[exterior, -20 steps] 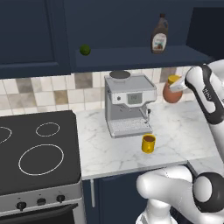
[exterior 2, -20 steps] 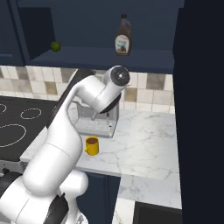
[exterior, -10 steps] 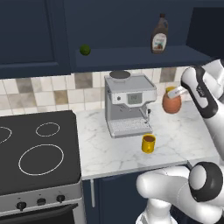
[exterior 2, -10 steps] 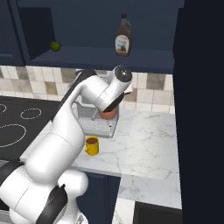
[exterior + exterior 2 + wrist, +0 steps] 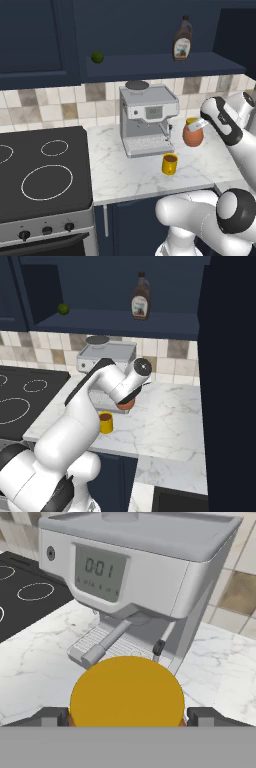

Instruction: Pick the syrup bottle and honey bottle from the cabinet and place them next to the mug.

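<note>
I see the squat orange honey bottle (image 5: 127, 691), yellow lid up, between the gripper (image 5: 128, 716)'s wide jaws; coffee machine (image 5: 134, 587) at 12 o'clock reads 0:01.

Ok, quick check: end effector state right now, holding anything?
End effector: closed on the honey bottle, one finger either side of its lid, beside the coffee machine.

A boxy grey metal espresso machine (image 5: 148, 119) stands on the white marble table (image 5: 120, 175), at 12 o'clock against the beige tiled wall (image 5: 45, 102). A black glass stove top (image 5: 40, 170) lies at 9 o'clock. A small green lime (image 5: 97, 57) rests at 11 o'clock.
</note>
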Available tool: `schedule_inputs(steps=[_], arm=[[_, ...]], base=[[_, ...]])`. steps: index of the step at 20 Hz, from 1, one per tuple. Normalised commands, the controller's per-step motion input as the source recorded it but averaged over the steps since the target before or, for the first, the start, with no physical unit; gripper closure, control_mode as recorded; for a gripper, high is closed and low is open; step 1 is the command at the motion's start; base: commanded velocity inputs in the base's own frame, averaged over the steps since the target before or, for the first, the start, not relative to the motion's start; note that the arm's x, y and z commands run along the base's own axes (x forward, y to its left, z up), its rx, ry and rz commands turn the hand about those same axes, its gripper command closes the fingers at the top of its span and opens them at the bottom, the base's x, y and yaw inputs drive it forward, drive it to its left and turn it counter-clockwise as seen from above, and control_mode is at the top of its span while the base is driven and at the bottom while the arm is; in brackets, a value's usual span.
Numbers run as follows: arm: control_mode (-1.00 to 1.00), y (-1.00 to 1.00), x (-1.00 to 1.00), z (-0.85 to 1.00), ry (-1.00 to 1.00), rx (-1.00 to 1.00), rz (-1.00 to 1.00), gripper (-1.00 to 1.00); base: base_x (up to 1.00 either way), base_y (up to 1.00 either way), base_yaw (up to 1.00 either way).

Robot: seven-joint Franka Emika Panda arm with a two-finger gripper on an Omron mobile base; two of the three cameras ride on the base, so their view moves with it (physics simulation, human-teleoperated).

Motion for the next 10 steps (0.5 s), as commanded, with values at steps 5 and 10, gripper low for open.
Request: schedule_inputs(steps=[5, 10], arm=[[-1.00, -0.01, 0.00, -0.75, 0.00, 0.00, 0.00, 1.00], [-1.00, -0.01, 0.00, -0.26, 0.00, 0.00, 0.00, 1.00]], base=[[0.00, 0.00, 0.00], [0.00, 0.00, 0.00]])
